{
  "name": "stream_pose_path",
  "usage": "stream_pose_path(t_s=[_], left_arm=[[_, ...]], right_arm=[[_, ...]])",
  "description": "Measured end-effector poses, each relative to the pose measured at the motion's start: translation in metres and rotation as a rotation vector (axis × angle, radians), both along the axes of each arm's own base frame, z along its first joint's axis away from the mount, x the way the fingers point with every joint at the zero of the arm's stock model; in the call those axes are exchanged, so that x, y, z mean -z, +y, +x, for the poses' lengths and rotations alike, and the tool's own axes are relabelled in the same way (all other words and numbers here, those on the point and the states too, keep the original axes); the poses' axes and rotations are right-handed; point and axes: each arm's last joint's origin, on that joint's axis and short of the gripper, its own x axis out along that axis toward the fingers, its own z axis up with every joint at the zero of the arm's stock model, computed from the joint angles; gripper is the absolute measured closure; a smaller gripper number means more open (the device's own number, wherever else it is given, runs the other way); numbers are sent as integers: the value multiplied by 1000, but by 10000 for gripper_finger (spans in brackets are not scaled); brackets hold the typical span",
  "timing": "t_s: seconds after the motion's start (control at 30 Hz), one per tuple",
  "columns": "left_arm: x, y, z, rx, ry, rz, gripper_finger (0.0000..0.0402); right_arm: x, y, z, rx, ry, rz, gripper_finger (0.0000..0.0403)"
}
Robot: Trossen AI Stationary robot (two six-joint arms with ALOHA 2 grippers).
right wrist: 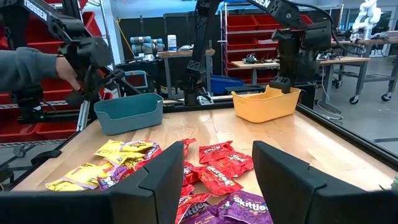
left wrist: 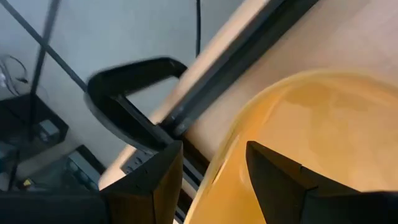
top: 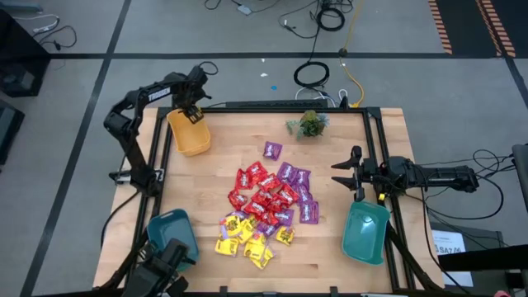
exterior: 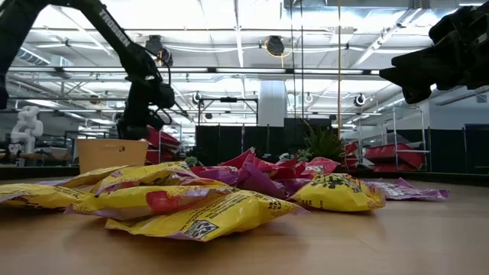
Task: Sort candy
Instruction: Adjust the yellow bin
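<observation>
The candy lies in a loose heap mid-table: red packets in the middle, purple ones toward the right, yellow ones toward the near edge. My left gripper is open at the table's far left and points steeply down. Its fingers straddle the far rim of the orange bin, one over the inside and one outside. My right gripper is open and level at the table's right edge, short of the heap. My left gripper has the orange bin's far rim between its open fingers, coming from above. I cannot tell whether either finger touches the rim. The bin stands flat on the table.
Two teal bins rest on the table, one at the near left and one at the near right. A small green plant sits at the far edge. A black frame rail borders the table. A person's sleeved arm shows beyond the table.
</observation>
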Motion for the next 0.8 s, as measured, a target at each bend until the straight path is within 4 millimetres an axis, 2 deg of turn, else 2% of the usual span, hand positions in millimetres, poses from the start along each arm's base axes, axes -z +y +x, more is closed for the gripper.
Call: stream_pose_path(t_s=[0.17, 0.43, 0.67, 0.8], left_arm=[[13, -2, 0, 0, 26, -93, 240], [16, -14, -6, -155, 66, -187, 387], [3, -34, -9, -453, 92, -207, 396], [-14, -49, 9, -529, -8, -138, 397]], right_arm=[[0, 0, 0, 0, 0, 0, 220], [0, 0, 0, 0, 0, 0, 220], [0, 0, 0, 0, 0, 0, 220], [0, 0, 0, 1, 0, 0, 220]])
